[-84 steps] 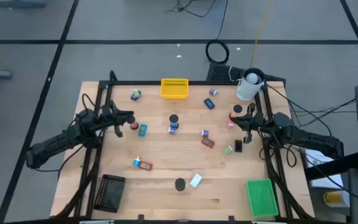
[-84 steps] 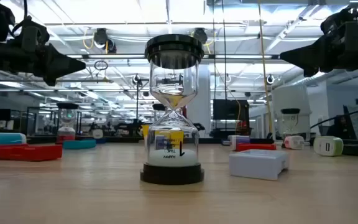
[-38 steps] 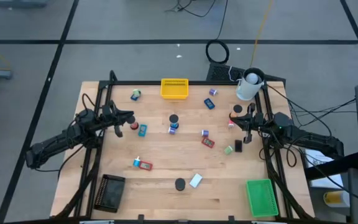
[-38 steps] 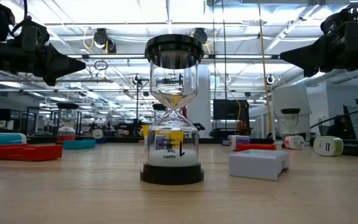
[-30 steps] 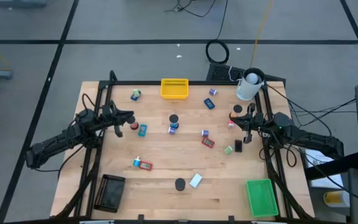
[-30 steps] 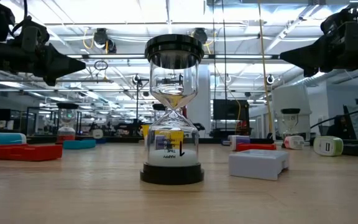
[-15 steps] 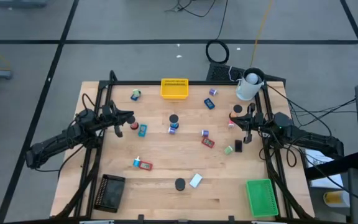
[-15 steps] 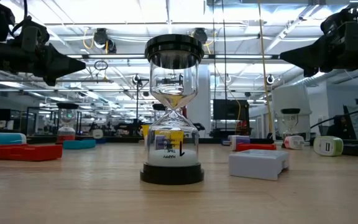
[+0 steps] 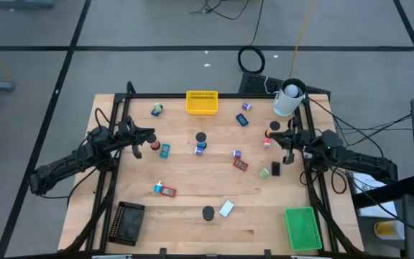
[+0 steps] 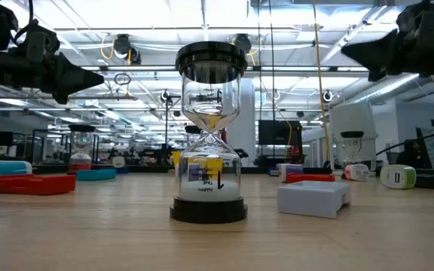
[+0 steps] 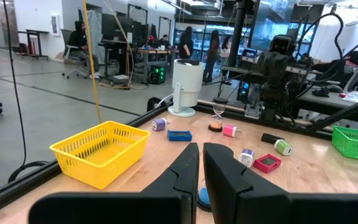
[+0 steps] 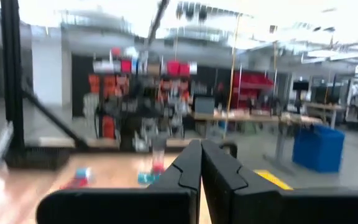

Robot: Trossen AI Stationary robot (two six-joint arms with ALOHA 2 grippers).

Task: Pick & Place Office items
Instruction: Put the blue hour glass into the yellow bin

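Observation:
Small office items lie scattered on the wooden table: a black-capped hourglass [image 9: 207,213] [image 10: 210,132] and a white block [image 9: 226,208] near the near edge, a red and blue piece [image 9: 165,191], a red block [image 9: 241,165], a green piece [image 9: 264,173], a pink piece [image 9: 268,142], and blue and purple pieces. My left gripper [image 9: 152,135] [image 11: 201,163] hangs shut above the table's left part, beside an hourglass with red sand [image 9: 154,145]. My right gripper [image 9: 272,135] [image 12: 201,158] hangs shut above the pink piece on the right. Neither touches anything.
A yellow mesh tray [image 9: 201,101] stands at the far edge, a black tray [image 9: 128,221] at the near left corner, a green tray [image 9: 301,226] at the near right corner, and a white cup [image 9: 287,99] at the far right corner. People sit in the room beyond the table.
My right gripper has risen a little, staying shut. The left arm and all the items have kept still.

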